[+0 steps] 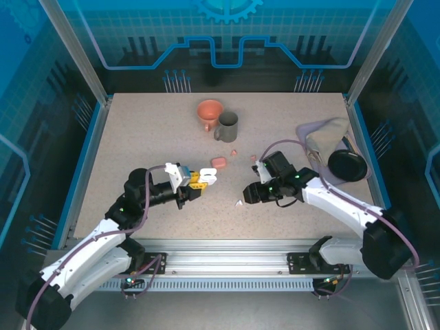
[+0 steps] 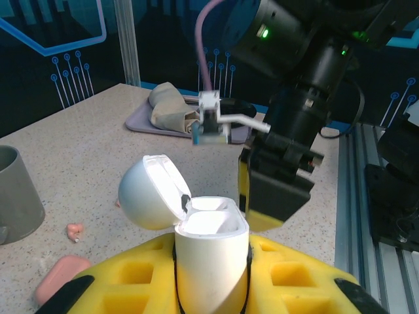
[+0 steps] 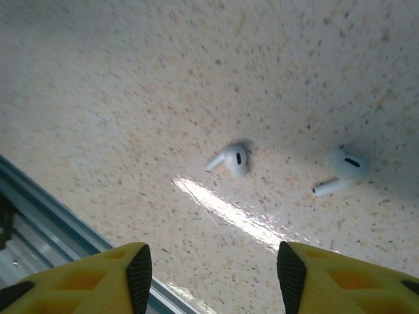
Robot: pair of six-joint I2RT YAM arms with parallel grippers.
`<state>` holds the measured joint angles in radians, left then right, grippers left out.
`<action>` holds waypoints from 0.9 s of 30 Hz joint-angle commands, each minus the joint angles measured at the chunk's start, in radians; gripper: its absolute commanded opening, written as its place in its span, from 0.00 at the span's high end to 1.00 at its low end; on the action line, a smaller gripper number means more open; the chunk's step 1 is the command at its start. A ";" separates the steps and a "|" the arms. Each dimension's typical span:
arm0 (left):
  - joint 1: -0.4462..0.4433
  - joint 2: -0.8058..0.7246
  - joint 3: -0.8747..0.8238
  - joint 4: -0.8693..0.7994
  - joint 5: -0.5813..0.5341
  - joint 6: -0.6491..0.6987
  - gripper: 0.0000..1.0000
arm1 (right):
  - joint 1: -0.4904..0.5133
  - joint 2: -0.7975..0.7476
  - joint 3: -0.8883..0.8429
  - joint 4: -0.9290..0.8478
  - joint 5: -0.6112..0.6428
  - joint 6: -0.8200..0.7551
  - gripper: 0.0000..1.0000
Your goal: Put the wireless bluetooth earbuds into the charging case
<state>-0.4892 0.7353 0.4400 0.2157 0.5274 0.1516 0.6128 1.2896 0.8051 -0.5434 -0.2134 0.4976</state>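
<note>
The left gripper (image 1: 199, 181) clamps its yellow, pocketed fingers (image 2: 124, 278) on a smooth white charging case (image 2: 211, 252) at lower centre, its domed lid (image 2: 152, 194) flipped open. The right gripper (image 3: 213, 278) hangs spread and empty above two glossy white earbuds (image 3: 232, 159), stemmed and teardrop-shaped, lying mid-frame on the speckled stone-like tabletop (image 3: 98, 98).

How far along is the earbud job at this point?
Done: the left gripper holds the white case with its lid open. In hand: the right gripper hangs open over two white earbuds on the table. Left: no earbud is gripped yet; the pink earbuds and pink case lie untouched.
</note>
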 commanded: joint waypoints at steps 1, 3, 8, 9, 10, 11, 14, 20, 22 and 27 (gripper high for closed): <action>-0.009 -0.014 -0.004 0.034 0.013 -0.020 1.00 | 0.046 0.089 0.063 -0.037 0.040 0.034 0.45; -0.009 -0.014 -0.001 0.033 0.011 -0.019 1.00 | 0.063 0.146 0.106 -0.043 0.060 0.031 0.47; -0.009 -0.016 0.004 0.023 0.010 -0.018 1.00 | 0.079 0.254 0.161 -0.032 0.078 0.018 0.50; -0.009 -0.017 0.005 0.022 0.010 -0.019 1.00 | 0.082 0.273 0.169 -0.031 0.079 0.014 0.50; -0.008 -0.017 0.005 0.021 0.010 -0.020 1.00 | 0.083 0.286 0.176 -0.030 0.082 0.011 0.51; -0.009 -0.019 0.006 0.020 0.008 -0.020 1.00 | 0.084 0.301 0.183 -0.030 0.085 0.009 0.51; -0.009 -0.017 0.006 0.020 0.007 -0.020 1.00 | 0.085 0.338 0.202 -0.030 0.086 0.000 0.51; -0.009 -0.019 0.007 0.017 0.001 -0.015 1.00 | 0.099 0.394 0.220 -0.030 0.082 -0.014 0.52; -0.009 -0.018 0.005 0.020 -0.003 -0.015 1.00 | 0.098 0.404 0.217 -0.014 0.071 -0.013 0.52; -0.009 -0.017 0.003 0.022 -0.006 -0.015 1.00 | 0.102 0.437 0.223 -0.013 0.069 -0.020 0.54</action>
<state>-0.4892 0.7315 0.4400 0.2153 0.5270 0.1356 0.7010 1.7027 1.0035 -0.5526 -0.1364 0.4931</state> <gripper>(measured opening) 0.226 0.467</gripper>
